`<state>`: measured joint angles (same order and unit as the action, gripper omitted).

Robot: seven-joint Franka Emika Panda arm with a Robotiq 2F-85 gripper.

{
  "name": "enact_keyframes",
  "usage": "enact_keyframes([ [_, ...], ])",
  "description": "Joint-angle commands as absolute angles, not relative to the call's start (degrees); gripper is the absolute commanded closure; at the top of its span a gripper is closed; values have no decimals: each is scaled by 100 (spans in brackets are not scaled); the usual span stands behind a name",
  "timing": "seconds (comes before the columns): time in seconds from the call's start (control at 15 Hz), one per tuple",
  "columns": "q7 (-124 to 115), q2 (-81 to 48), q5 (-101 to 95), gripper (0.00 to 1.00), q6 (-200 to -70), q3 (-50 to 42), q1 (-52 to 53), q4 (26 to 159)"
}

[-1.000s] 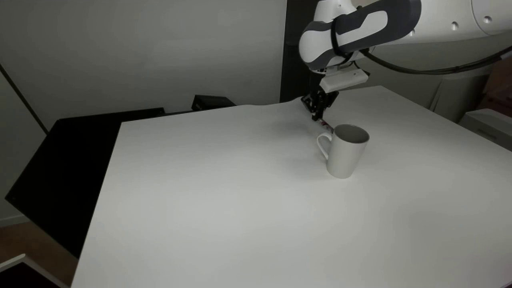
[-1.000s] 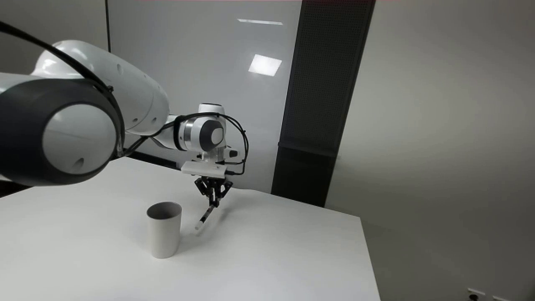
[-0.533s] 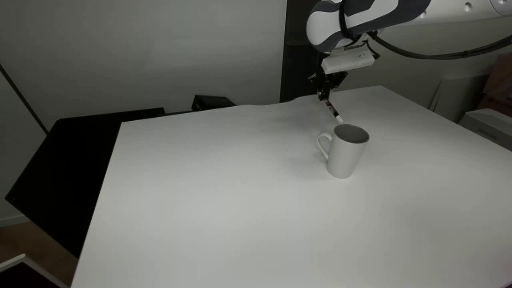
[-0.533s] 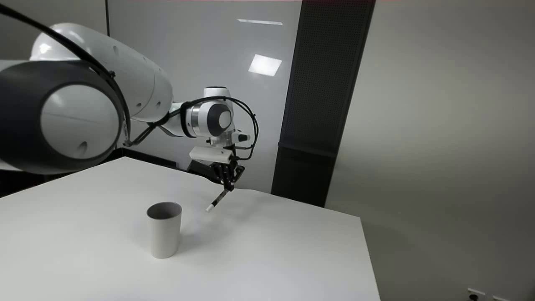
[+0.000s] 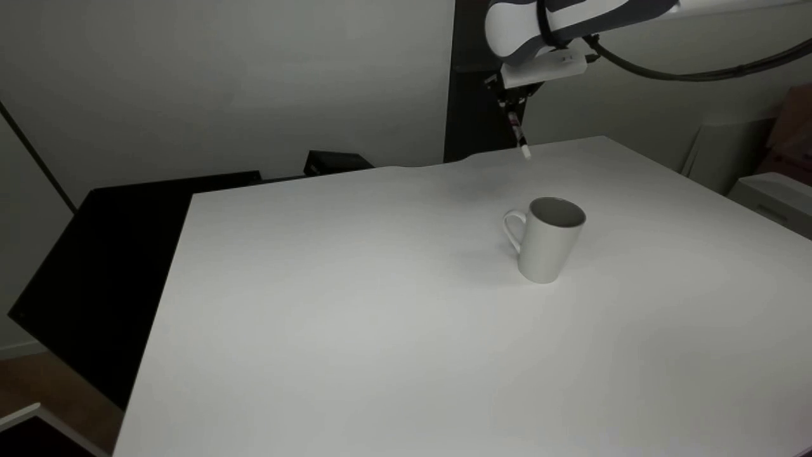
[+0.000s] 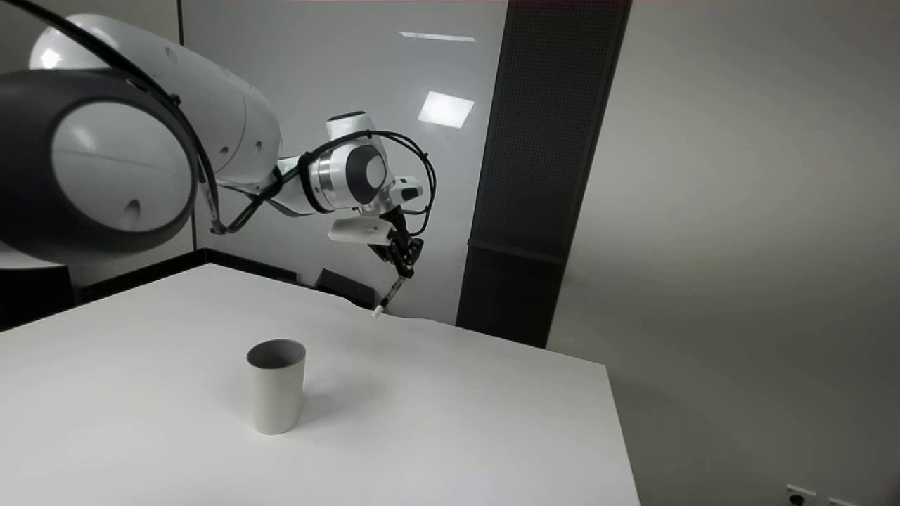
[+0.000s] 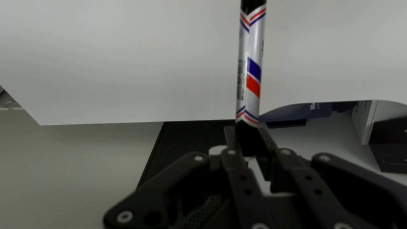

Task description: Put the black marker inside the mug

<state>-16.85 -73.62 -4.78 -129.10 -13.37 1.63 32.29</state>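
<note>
The black marker (image 7: 249, 70), a white barrel with red and blue stripes and black at its ends, is pinched by one end between the fingertips of my gripper (image 7: 249, 138). Its whitish tip (image 6: 378, 310) points down at a slant, towards the mug's side of the table. In both exterior views my gripper (image 5: 511, 105) is up in the air near the table's far edge, with the marker (image 5: 517, 130) hanging clear of the surface. The white mug (image 5: 549, 251) stands upright, handle (image 5: 512, 230) on one side, apart from the marker. Its floor is hidden from both exterior views.
The white table (image 5: 355, 304) carries the mug. Behind its far edge are a small black box (image 5: 336, 162) and a tall dark panel (image 6: 545, 176) on the wall. A pale box (image 5: 774, 200) stands beyond the table's side.
My gripper has risen from close above the table with the marker in it, tilting and drawing back from the mug towards the far edge. The mug has stayed put.
</note>
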Motion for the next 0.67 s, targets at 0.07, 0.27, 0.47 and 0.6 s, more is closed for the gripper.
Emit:
enact_keyframes([
  [0.07,-2574,-7200,-783,93,-13330,-1896,471,3186],
  [0.27,-2941,-7097,-904,93,-13530,-2230,660,3237],
  [0.47,-3182,-6976,-964,93,-13566,-2473,840,3326],
  [0.6,-3240,-6895,-918,93,-13488,-2552,949,3398],
])
